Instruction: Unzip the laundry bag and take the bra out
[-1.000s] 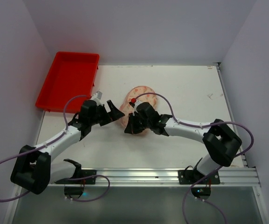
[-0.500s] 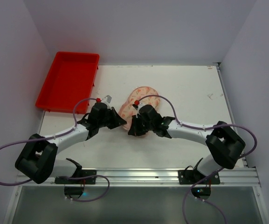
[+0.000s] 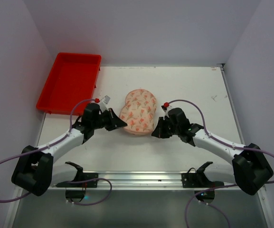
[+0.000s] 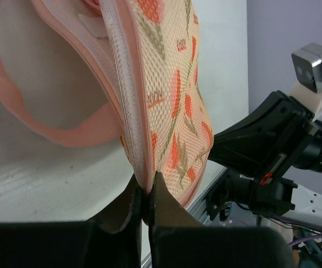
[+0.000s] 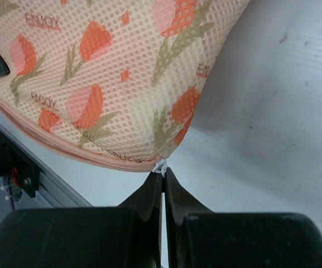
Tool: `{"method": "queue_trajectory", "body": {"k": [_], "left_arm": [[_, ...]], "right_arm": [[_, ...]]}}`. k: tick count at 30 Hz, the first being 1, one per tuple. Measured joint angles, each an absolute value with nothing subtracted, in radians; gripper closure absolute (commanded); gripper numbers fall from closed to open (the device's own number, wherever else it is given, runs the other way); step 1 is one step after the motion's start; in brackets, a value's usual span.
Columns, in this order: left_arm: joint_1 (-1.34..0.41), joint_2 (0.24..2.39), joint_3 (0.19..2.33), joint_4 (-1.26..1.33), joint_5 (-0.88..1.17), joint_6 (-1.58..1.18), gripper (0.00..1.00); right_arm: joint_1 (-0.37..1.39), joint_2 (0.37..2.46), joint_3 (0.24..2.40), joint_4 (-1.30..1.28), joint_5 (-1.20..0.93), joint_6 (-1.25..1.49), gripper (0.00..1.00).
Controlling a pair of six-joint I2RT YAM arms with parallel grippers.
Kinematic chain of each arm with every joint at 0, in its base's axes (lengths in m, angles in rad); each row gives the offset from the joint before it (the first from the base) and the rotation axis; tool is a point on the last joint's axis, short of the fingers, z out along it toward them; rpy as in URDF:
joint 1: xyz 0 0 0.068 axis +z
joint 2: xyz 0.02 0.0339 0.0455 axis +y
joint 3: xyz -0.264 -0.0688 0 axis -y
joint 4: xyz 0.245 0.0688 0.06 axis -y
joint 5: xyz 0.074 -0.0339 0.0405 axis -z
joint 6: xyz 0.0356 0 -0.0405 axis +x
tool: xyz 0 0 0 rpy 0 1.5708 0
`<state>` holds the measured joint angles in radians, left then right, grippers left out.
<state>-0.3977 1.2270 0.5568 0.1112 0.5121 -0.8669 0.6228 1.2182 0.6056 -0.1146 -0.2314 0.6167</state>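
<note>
The peanut-shaped cream mesh laundry bag [image 3: 138, 111] with orange-pink flowers and a pink edge lies in the middle of the white table [image 3: 198, 90], between the two arms. The left gripper [image 4: 147, 192] is pinched tight on the bag's near seam, seemingly to anchor it. The right gripper [image 5: 162, 177] has its fingers pressed together on what looks like the small pale zipper pull [image 5: 160, 165] on the opposite side, so the pull can run against a braced bag. From the left wrist the white zipper tape [image 4: 116, 61] looks parted and a plain pink strap [image 4: 35, 117] loops out, probably the bag's own handle. The garment itself is hidden, and I cannot tell how far the zip is open.
</note>
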Motion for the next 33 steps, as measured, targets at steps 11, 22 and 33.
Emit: {"method": "queue_trajectory", "body": {"k": [11, 22, 33], "left_arm": [[-0.387, 1.044, 0.352, 0.018, 0.467, -0.826, 0.0], [-0.384, 1.069, 0.63, -0.153, 0.282, -0.762, 0.05], [-0.381, 1.425, 0.765, -0.107, 0.287, -0.734, 0.28]], "right_arm": [[0.612, 1.263, 0.606, -0.169, -0.299, 0.576, 0.22], [0.616, 1.011, 0.669, -0.356, -0.237, 0.522, 0.01], [0.615, 0.822, 0.707, -0.397, -0.197, 0.527, 0.01]]}}
